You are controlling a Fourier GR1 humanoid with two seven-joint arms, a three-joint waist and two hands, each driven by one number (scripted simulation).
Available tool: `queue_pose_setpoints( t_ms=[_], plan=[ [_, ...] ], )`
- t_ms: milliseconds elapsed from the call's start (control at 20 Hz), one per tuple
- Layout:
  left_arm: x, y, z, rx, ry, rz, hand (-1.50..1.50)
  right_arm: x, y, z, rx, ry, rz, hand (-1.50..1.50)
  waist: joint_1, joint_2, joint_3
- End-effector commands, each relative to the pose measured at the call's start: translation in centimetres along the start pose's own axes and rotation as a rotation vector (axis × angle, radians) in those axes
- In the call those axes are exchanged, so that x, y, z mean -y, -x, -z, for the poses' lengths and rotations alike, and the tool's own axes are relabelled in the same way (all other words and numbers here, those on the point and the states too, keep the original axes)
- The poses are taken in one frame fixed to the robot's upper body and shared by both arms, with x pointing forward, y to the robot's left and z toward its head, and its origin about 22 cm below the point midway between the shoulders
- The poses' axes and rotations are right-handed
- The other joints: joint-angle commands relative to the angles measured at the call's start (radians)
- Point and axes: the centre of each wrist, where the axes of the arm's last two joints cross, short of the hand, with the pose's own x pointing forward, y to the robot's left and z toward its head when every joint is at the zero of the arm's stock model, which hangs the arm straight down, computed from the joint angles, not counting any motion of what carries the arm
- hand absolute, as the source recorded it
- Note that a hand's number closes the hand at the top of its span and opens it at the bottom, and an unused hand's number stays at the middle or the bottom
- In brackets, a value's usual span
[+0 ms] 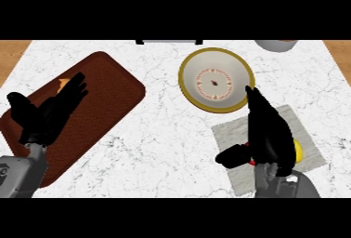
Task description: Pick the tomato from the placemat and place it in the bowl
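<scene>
A white marbled surface [165, 139] fills nearly everything I can see, with strips of wood floor [14, 49] showing past its far corners. On its left lies a long brown mat [109, 97], rounded at the corners and running diagonally from the near left toward the far middle. To the right sits a smaller grey placemat [237, 130], tilted a little. Beyond that is the bowl [216, 80], cream inside with a gold rim and a reddish ring pattern at its centre.

At the far edge a grey vessel [277, 45] is cut off, so only its rim shows, and a dark bar [168, 42] beside it is too clipped to identify.

The left hand [51, 109] rests open over the brown mat, fingers straight and pointing away; a small orange thing [63, 82] peeks out beside its fingertips (too hidden to name). The right hand [267, 135] hovers over the placemat, fingers stretched toward the bowl, thumb out to the left, not closed on anything.

The tomato [297, 149] is on the placemat, mostly under that hand; only a yellow sliver shows at the hand's right, plus a speck of red near the thumb. Its shape and which way it points cannot be made out.
</scene>
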Motion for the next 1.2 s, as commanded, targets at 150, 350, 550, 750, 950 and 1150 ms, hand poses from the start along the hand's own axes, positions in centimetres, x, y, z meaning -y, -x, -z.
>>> queue_pose_setpoints(
  t_ms=[150,350,550,750,950,1150],
  plan=[
    [0.9,-0.1,-0.5,-0.005,0.005,0.008,0.00,0.2,-2.8,-0.3,-0.218,-0.079,-0.128,-1.50,0.003,-0.003,0.001],
    [0.0,0.3,-0.2,-0.003,-0.010,0.000,0.00,-0.2,-1.7,1.0,-0.239,-0.111,-0.172,-1.50,-0.008,0.002,0.001],
    [-0.1,-0.6,-0.7,-0.002,0.004,0.001,0.00,-0.6,-0.3,0.7,-0.286,-0.127,-0.195,-1.50,-0.010,-0.003,0.002],
    [-0.6,0.2,-0.3,-0.002,-0.014,0.003,0.00,-0.7,-0.6,1.5,-0.296,-0.122,-0.205,-1.50,-0.008,0.001,0.001],
    [-1.0,-0.3,-0.4,0.010,0.003,-0.003,0.00,-0.8,0.0,3.4,-0.306,-0.122,-0.208,-1.50,-0.005,0.003,0.002],
    [0.1,-0.1,0.7,0.004,-0.009,-0.001,0.00,-0.6,-0.3,2.3,-0.302,-0.121,-0.207,-1.50,-0.012,0.002,0.002]
  ],
)
